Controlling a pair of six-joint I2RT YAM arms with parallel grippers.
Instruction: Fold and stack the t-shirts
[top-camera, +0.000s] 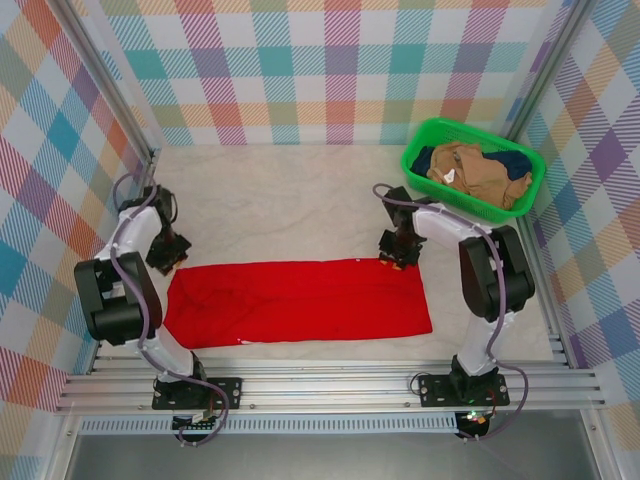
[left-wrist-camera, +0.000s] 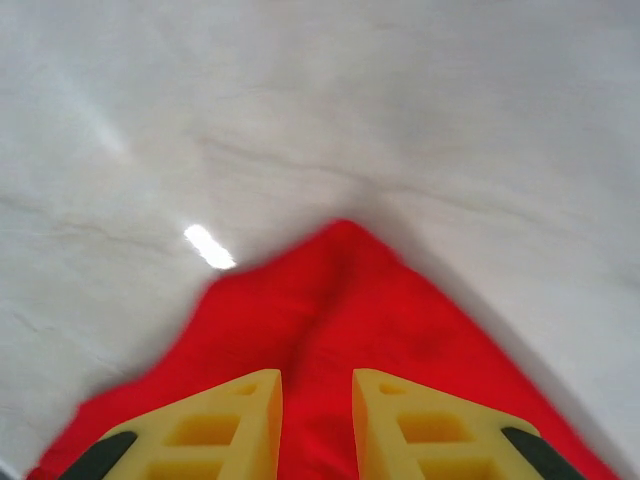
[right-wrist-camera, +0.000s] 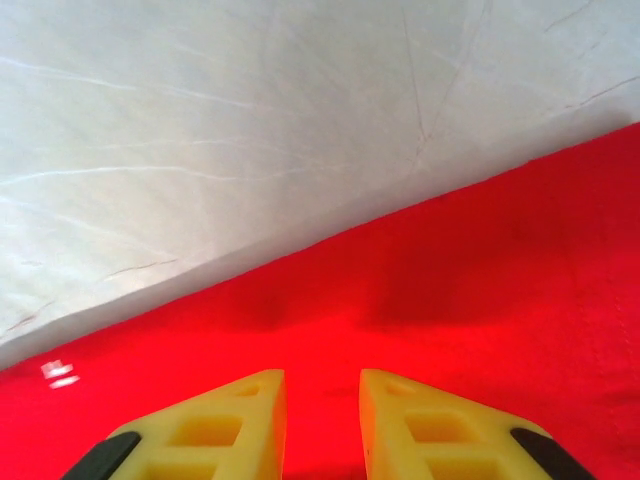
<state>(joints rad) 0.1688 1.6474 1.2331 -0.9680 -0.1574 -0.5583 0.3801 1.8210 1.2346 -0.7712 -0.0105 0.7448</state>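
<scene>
The yellow left fingers (left-wrist-camera: 215, 430) stand narrowly apart with red cloth in the gap, and so do the right fingers (right-wrist-camera: 215, 430). Neither pair clamps the cloth. From above, the red t-shirt (top-camera: 300, 300) lies as a long band at 6 o'clock on the white surface (top-camera: 290, 210), with fingers at its 10 and 2 o'clock corners. At 2 o'clock a green basket (top-camera: 455, 195) holds the tan t-shirt (top-camera: 475, 175) and the navy t-shirt (top-camera: 423, 160).

White-and-black arms (top-camera: 135, 235), purple cables (top-camera: 400, 203), yellow fingers (left-wrist-camera: 225, 425)
</scene>
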